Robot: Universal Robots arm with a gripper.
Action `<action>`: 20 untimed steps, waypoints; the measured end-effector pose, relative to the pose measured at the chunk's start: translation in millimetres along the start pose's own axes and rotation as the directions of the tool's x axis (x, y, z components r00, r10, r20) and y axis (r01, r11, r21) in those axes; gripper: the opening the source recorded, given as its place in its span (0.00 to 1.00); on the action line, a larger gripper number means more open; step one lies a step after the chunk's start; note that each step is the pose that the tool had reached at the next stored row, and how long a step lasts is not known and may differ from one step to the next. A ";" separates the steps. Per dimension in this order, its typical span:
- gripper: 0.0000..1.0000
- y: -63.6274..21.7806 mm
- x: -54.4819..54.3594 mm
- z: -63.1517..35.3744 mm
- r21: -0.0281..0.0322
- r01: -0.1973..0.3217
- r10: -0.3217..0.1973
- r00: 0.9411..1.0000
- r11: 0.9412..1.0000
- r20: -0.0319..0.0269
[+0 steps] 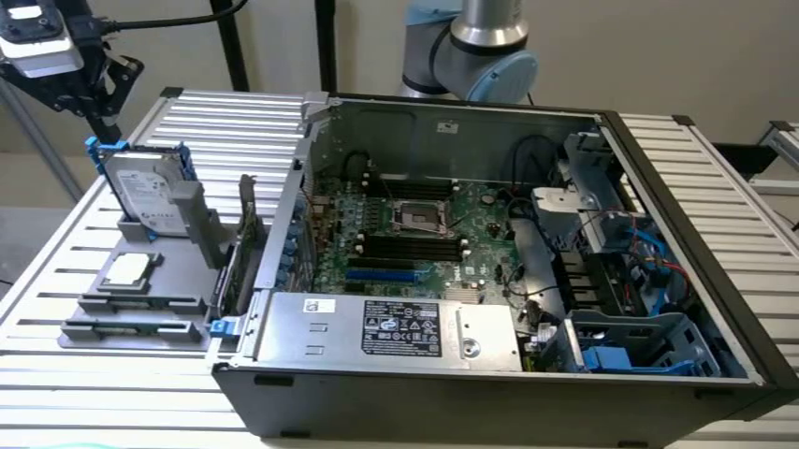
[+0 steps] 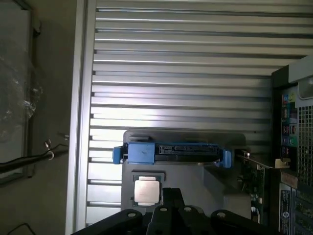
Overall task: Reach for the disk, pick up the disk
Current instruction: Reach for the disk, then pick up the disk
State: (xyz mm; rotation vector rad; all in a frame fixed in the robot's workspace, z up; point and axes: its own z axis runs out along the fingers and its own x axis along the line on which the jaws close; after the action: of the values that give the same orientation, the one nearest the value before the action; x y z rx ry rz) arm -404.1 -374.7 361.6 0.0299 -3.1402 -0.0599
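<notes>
The table is a bed of ribbed silver aluminium slats that catch a lot of light. A plain beige wall stands behind it, with black poles rising at the back. An open computer case takes up the middle of the table and the exterior view's right, and the arm rises behind it. On the exterior view's left sits a grey stand. The disk stands upright in it on one edge, label towards the camera, blue bracket around its rim. A small square chip lies flat on the stand just in front of the disk.

My end effector hangs over the disk's top corner on the exterior view's left, fingers pinched together and holding nothing (whether the tip touches the blue bracket, I cannot tell).

The exterior view gives me the inside of the case: the motherboard and the silver box with a black label at the front. The wrist view looks straight down, so the disk shows as a thin edge between blue ends. The chip lies beside it, and the case's rear ports are also in sight. Beyond the table's edge there is a grey floor with a cable lying on it.
</notes>
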 end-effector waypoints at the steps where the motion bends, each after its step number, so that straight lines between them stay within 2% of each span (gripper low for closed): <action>1: 0.11 3.3 3.0 0.1 0.000 0.000 0.000 1.000 1.000 0.000; 7: 0.11 22.4 24.2 1.3 0.000 0.000 0.000 1.000 1.000 0.000; 9: 0.11 27.0 28.1 1.4 0.000 0.000 0.000 1.000 1.000 0.000; 20: 0.11 27.0 28.2 1.5 0.000 0.000 0.000 1.000 1.000 0.000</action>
State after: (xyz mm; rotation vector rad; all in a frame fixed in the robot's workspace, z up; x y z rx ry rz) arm -432.8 -348.2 361.1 0.0300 -3.1402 -0.0600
